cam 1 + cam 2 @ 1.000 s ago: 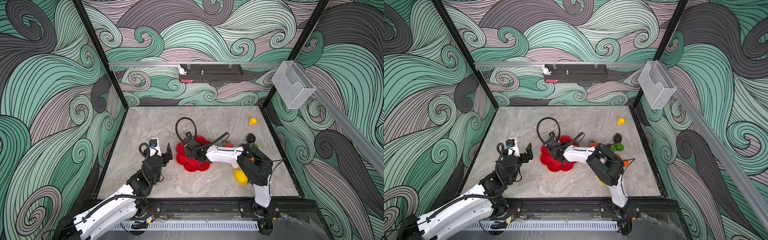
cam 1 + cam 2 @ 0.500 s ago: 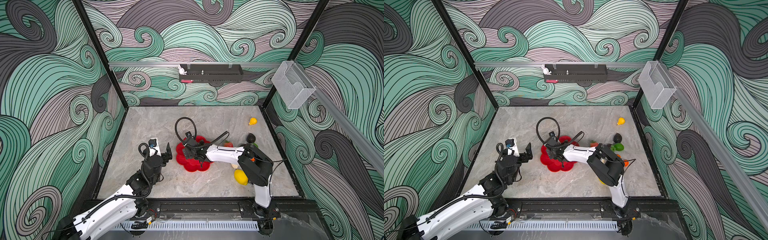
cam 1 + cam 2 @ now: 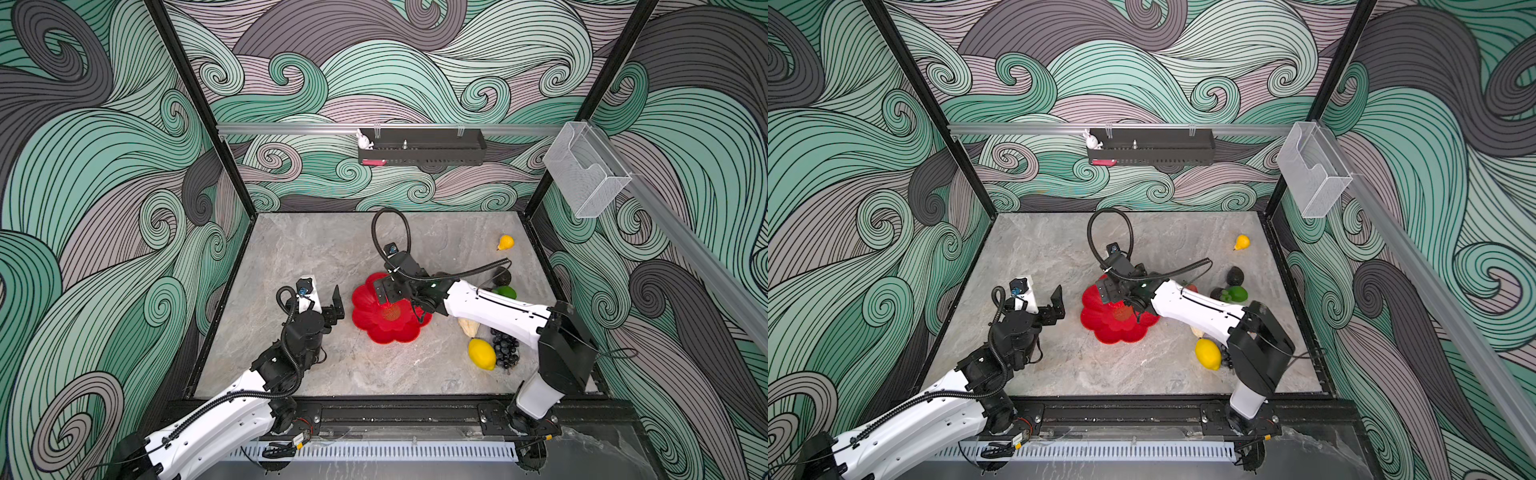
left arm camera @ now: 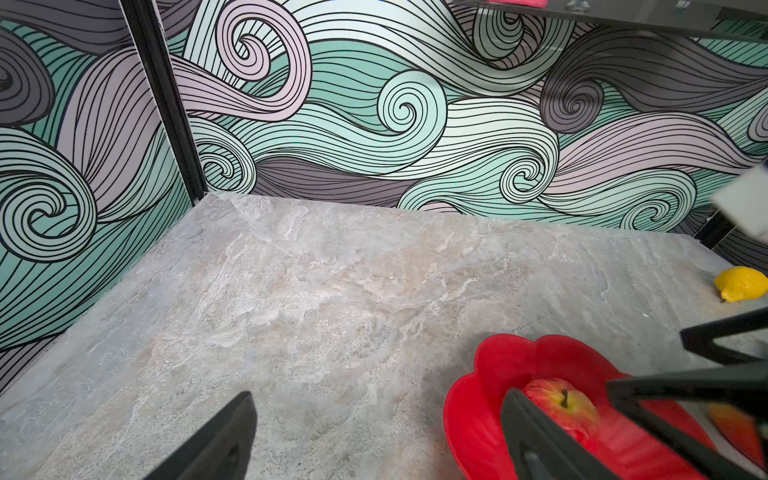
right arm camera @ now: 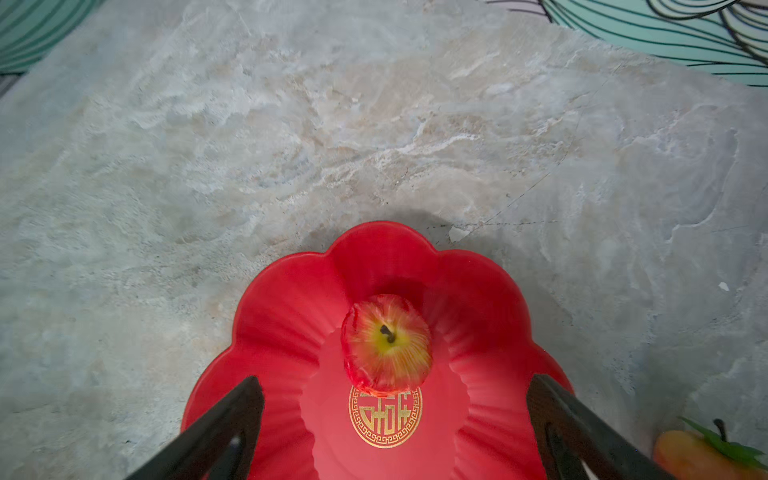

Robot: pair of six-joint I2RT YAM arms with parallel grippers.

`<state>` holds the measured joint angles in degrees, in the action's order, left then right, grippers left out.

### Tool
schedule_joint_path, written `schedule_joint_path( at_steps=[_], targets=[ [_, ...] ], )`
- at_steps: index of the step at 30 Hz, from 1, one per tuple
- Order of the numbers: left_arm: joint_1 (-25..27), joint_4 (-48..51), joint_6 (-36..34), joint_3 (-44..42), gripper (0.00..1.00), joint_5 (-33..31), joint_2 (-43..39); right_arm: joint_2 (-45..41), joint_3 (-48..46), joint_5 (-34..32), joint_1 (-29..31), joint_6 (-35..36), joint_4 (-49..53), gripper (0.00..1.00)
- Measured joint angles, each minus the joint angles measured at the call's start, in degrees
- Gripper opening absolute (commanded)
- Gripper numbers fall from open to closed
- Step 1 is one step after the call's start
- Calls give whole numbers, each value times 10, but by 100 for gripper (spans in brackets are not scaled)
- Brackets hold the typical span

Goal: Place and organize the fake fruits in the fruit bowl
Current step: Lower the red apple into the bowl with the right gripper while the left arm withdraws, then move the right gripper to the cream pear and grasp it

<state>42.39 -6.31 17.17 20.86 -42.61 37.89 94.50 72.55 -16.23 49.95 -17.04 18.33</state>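
Note:
The red scalloped fruit bowl (image 3: 376,332) (image 3: 1113,334) sits mid-table. A red apple (image 5: 386,345) (image 4: 557,405) rests inside it, just beyond the gold emblem. My right gripper (image 3: 384,293) (image 5: 395,382) hovers open over the bowl, its jaws wide to either side of the apple and clear of it. My left gripper (image 3: 322,293) (image 4: 378,397) stands open and empty left of the bowl. Right of the bowl, on the table, lie a lemon (image 3: 482,354), a grape bunch (image 3: 505,351), a beige pear (image 3: 468,327), a green fruit (image 3: 506,292) and a dark avocado (image 3: 501,276).
A small yellow pear-shaped fruit (image 3: 505,242) lies near the back right corner. An orange (image 5: 698,457) sits beside the bowl under the right arm. A black tray (image 3: 422,151) hangs on the back wall and a clear bin (image 3: 586,174) on the right wall.
My right gripper's jaws have spread wider over the bowl, and the apple lies free in it. The left arm has not moved.

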Motion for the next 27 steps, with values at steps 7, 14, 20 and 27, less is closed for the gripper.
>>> schedule_joint_path(
  at_steps=[7,14,20,27],
  targets=[
    [0,3,0,0,94,8,2,-77,-10,6,-85,0,36,100],
    [0,8,0,7,94,12,10,-165,-88,15,-173,-32,106,98],
    [0,8,4,9,94,23,19,-257,-190,50,-228,-56,153,96],
    [0,8,7,11,94,30,30,-259,-248,89,-258,-82,179,92]
  ],
)
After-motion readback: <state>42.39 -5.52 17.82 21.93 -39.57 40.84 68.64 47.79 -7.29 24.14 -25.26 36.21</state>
